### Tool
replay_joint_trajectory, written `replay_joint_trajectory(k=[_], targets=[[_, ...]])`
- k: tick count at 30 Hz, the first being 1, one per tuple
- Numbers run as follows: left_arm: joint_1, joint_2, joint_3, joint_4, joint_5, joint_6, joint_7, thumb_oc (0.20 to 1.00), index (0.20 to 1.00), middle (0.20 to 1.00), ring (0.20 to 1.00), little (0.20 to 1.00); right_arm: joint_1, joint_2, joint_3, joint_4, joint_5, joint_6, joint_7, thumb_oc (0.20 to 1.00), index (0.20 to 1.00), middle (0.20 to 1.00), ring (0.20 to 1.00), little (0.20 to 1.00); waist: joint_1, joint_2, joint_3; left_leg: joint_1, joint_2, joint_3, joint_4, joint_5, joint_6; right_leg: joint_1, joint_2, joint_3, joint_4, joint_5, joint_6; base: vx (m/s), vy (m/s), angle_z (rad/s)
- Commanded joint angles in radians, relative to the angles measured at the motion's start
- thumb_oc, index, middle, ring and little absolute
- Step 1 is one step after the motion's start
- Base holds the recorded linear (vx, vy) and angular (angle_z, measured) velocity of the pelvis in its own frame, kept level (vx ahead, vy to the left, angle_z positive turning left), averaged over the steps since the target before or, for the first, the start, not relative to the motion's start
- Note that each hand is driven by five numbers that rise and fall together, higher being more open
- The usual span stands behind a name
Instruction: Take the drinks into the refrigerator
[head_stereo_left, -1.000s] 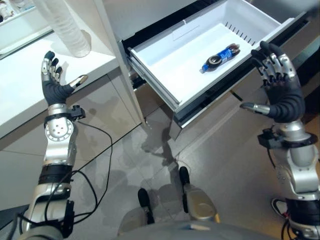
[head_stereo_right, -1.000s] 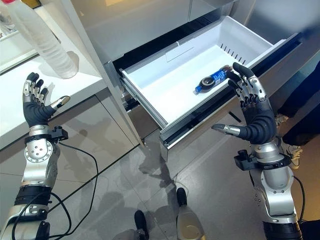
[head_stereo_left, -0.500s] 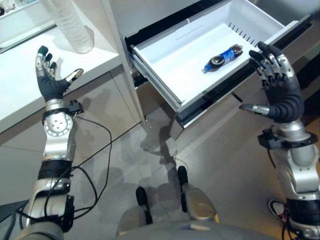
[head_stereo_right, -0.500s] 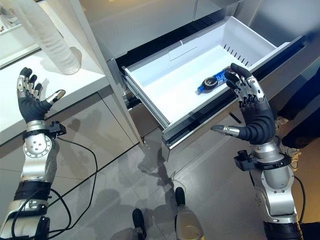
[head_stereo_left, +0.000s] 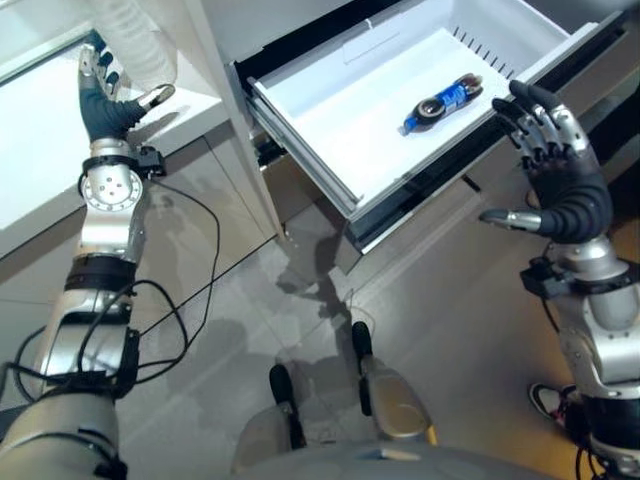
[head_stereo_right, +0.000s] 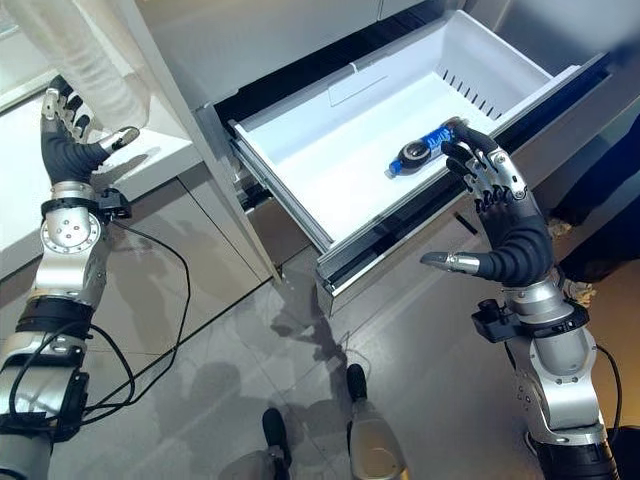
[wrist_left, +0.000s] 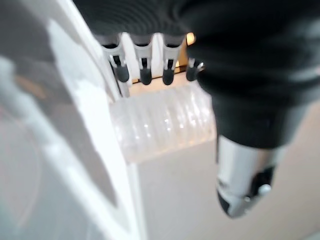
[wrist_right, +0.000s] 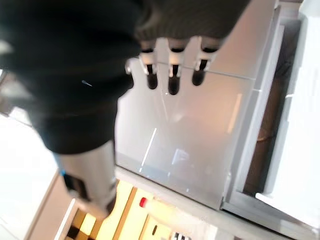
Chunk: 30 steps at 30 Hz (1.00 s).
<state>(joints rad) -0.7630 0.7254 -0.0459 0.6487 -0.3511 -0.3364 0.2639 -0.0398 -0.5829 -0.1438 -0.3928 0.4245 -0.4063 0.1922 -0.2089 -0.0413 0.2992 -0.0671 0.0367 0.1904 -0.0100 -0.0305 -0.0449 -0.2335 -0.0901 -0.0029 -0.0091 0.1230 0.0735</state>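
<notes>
A small dark drink bottle with a blue label (head_stereo_left: 441, 104) lies on its side inside the pulled-out white refrigerator drawer (head_stereo_left: 330, 140). A clear ribbed plastic bottle (head_stereo_right: 75, 60) stands on the white counter (head_stereo_left: 40, 160) at the left. My left hand (head_stereo_left: 102, 103) is raised beside that clear bottle with fingers straight and thumb spread, holding nothing; the ribbed bottle (wrist_left: 162, 120) shows just past its fingertips. My right hand (head_stereo_right: 500, 225) is open in front of the drawer's front edge, near the small bottle but not touching it.
The open drawer juts out over the grey tiled floor (head_stereo_left: 300, 300) between my arms. Grey refrigerator panels (head_stereo_right: 260, 40) rise behind it. A dark shape with a shoe (head_stereo_right: 600, 210) shows at the right edge.
My left hand has moved closer to the clear ribbed bottle on the counter. The right hand stays by the drawer front. The view has shifted slightly.
</notes>
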Motion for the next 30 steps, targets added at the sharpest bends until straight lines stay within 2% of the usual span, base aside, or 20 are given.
replay_joint_trajectory(k=[1, 7, 17, 26, 30], targets=[[-0.109, 0.091, 0.017, 0.04, -0.038, -0.031, -0.014, 1.0, 1.0, 1.0, 1.0, 1.0, -0.062, -0.032, -0.046, -0.083, 0.058, -0.037, 0.006, 1.0, 1.0, 1.0, 1.0, 1.0, -0.005, -0.017, 0.008, -0.019, -0.012, -0.074, 0.131, -0.104, 0.042, -0.006, 0.07, -0.015, 0.164, -0.163, 0.016, 0.04, -0.042, -0.25], [-0.069, 0.131, 0.064, 0.061, -0.044, -0.035, -0.012, 1.0, 1.0, 1.0, 1.0, 1.0, -0.057, -0.028, -0.061, -0.1, 0.074, -0.045, 0.013, 1.0, 1.0, 1.0, 1.0, 1.0, -0.013, -0.039, 0.015, -0.015, 0.005, -0.03, 0.153, -0.121, 0.04, -0.024, 0.098, 0.033, 0.169, -0.16, 0.013, 0.01, -0.006, -0.32], [-0.039, 0.109, 0.101, 0.089, -0.038, -0.036, -0.008, 1.0, 1.0, 1.0, 1.0, 1.0, -0.004, -0.014, -0.096, -0.128, 0.079, -0.041, 0.045, 1.0, 1.0, 1.0, 1.0, 1.0, -0.025, -0.041, 0.007, 0.008, 0.01, -0.008, 0.16, -0.141, 0.038, -0.013, 0.108, 0.051, 0.166, -0.169, 0.011, 0.03, -0.001, -0.13], [-0.151, 0.11, 0.006, 0.092, 0.002, -0.039, -0.01, 1.0, 1.0, 1.0, 1.0, 1.0, 0.02, -0.021, -0.099, -0.127, 0.089, -0.042, 0.06, 1.0, 1.0, 1.0, 1.0, 1.0, -0.037, -0.032, -0.012, 0.015, 0.006, -0.032, 0.143, -0.137, 0.032, -0.006, 0.105, 0.034, 0.164, -0.176, 0.011, 0.0, -0.006, 0.02], [-0.181, 0.104, -0.028, 0.088, -0.005, -0.046, -0.03, 1.0, 1.0, 1.0, 1.0, 1.0, 0.004, -0.034, -0.087, -0.122, 0.101, -0.039, 0.069, 1.0, 1.0, 1.0, 1.0, 1.0, -0.043, -0.031, -0.017, 0.029, 0.005, -0.022, 0.137, -0.138, 0.03, 0.003, 0.106, 0.038, 0.157, -0.173, 0.01, 0.0, -0.001, 0.01]])
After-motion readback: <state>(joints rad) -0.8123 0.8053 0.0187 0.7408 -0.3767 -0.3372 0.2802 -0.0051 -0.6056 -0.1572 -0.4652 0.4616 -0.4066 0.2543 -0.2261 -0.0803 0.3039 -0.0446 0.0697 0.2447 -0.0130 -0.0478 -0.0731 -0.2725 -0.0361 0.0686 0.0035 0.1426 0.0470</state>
